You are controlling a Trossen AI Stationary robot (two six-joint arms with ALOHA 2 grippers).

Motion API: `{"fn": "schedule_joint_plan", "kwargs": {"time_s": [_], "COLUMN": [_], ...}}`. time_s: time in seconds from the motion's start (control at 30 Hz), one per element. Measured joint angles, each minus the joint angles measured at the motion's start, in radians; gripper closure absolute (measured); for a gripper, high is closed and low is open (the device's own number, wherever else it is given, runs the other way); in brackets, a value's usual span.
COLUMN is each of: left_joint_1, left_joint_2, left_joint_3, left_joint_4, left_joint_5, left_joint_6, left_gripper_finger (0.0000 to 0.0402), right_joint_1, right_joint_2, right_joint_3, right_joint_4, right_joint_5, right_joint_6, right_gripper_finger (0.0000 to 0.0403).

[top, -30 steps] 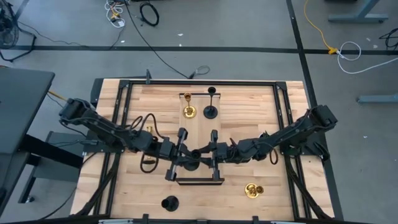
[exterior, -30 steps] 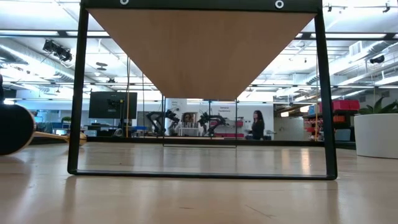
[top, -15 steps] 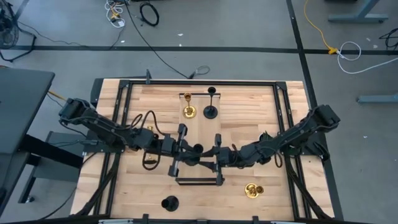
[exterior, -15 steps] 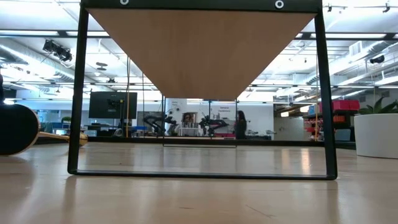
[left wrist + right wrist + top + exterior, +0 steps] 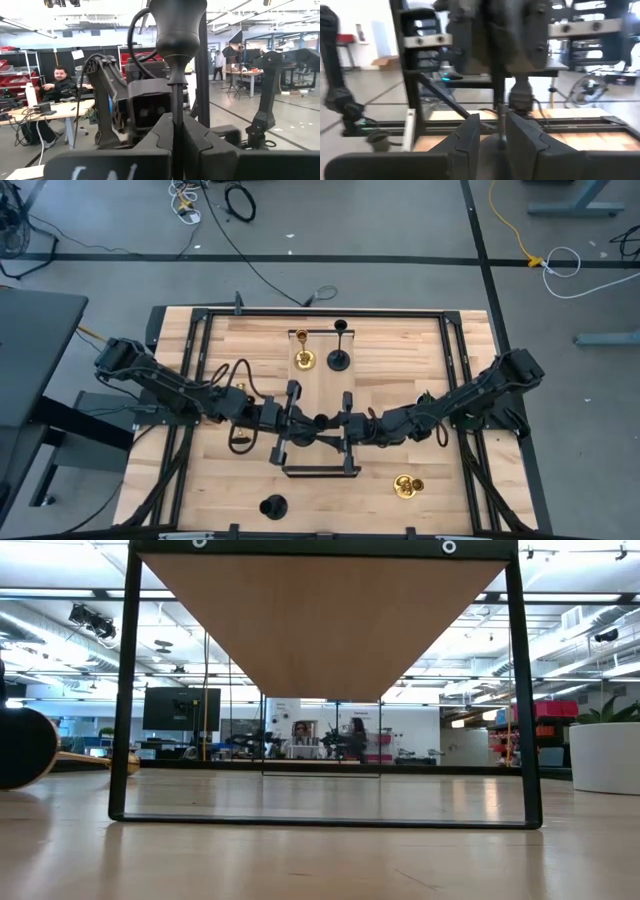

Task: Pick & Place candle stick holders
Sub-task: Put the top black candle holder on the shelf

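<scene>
Two dark, many-jointed arms with black cabling and blocky wrists

From above, the left arm [image 5: 165, 387] and the right arm [image 5: 478, 396] are both near-black, built of short chunky links joined by rounded joint housings, thicker at the shoulder and slimmer toward the wrist. A black cable [image 5: 240, 375] loops loosely off the left arm's forearm, with a small yellowish spot beside it. In the left wrist view the left gripper [image 5: 172, 137] has flat matte black fingers [image 5: 200, 142] with angled faces, and a pale handwritten scrawl [image 5: 102, 173] marks the bar beneath. The right gripper [image 5: 492, 135] has similar wedge-shaped dark fingers [image 5: 522, 137] on a dark crossbar.
</scene>
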Motion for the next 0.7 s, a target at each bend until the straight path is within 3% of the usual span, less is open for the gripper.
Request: {"fn": "schedule_joint_plan", "kwargs": {"time_s": [0.17,0.4,0.7], "left_joint_1": [0.0,0.0,0.0], "left_joint_2": [0.0,0.0,0.0], "left_joint_3": [0.0,0.0,0.0], "left_joint_4": [0.0,0.0,0.001], "left_joint_5": [0.011,0.01,0.009], "left_joint_6": [-0.003,0.0,0.001], "left_gripper_finger": [0.0392,0.0392,0.0392], "right_joint_1": [-0.001,0.0,-0.012], "right_joint_2": [-0.01,-0.015,-0.015], "right_joint_3": [0.0,-0.001,-0.001], "right_joint_4": [0.005,0.023,0.055], "right_joint_5": [0.036,-0.029,-0.023], "right_joint_6": [-0.018,0.009,0.009], "right_gripper_finger": [0.0307,0.0307,0.0307]}}
